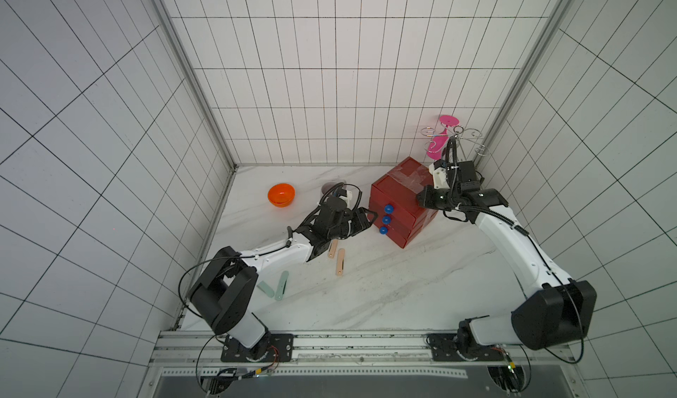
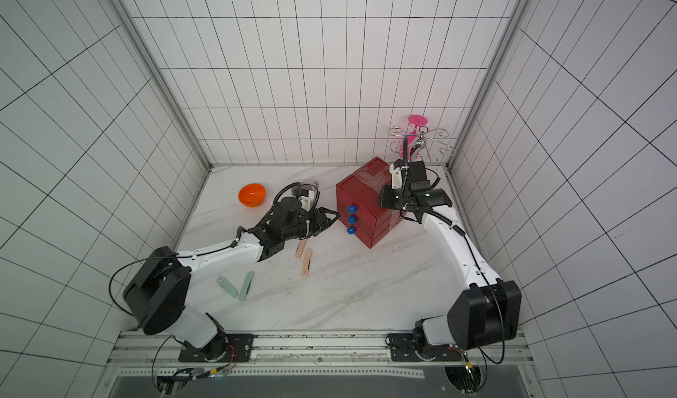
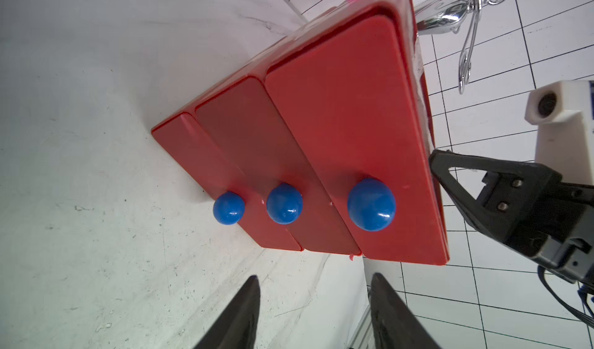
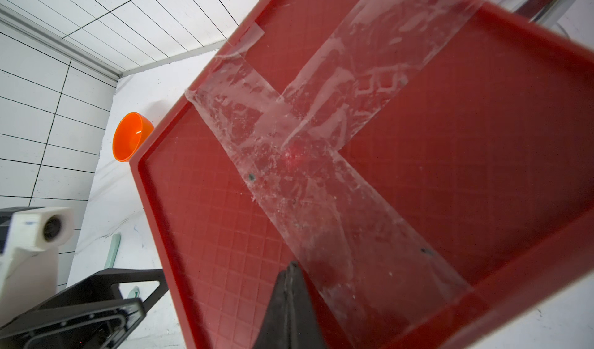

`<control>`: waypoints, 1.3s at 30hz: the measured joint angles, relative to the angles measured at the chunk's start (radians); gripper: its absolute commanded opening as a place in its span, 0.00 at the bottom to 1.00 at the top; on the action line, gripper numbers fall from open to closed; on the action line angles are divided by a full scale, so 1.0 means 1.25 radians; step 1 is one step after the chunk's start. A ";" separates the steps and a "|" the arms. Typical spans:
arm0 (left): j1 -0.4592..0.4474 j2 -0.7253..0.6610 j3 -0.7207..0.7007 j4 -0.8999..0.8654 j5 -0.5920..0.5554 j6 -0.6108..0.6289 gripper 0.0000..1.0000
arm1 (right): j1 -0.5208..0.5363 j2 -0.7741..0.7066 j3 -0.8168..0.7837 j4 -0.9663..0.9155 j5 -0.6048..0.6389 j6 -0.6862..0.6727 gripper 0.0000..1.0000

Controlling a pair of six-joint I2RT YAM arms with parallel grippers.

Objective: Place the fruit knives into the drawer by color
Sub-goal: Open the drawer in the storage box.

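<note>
"Top views, both: the drawer sits toward the back right corner of the surface, all three fronts pushed in as far as I can see. Two peach-pink fruit knives lie mid-surface, and two mint fruit knives lie nearer the left edge."

"And the arms?"

"Left arm reaches toward the blue knobs, left jaws just short of them. Right arm comes over the drawer's top."

"Left wrist view?"

"Left jaws stand partway apart, holding nothing. Their gap points between the middle knob and the top knob, on neither."

"Right wrist view?"

"Right jaws pinched together, empty, tip down on the clear tape across the top."

"So a knob pull comes next, I'd guess."

"Likely. To do it well, shift sideways until one ball sits square in the gap. Go in past the ball, close on its neck, then draw straight out along the drawer's run. The right jaws should bear down meanwhile, or the whole box may slide forward instead of opening. Which drawer suits which colour, I can't tell."
</note>
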 measured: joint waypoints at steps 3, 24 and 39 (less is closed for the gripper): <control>0.004 0.049 -0.003 0.057 0.018 -0.019 0.56 | 0.000 -0.002 -0.002 0.001 0.000 0.000 0.02; -0.008 0.260 0.063 0.261 0.091 -0.063 0.47 | 0.000 -0.007 -0.013 0.013 -0.001 0.000 0.03; -0.013 0.303 0.094 0.280 0.111 -0.074 0.38 | 0.000 -0.007 -0.013 0.013 -0.001 0.000 0.04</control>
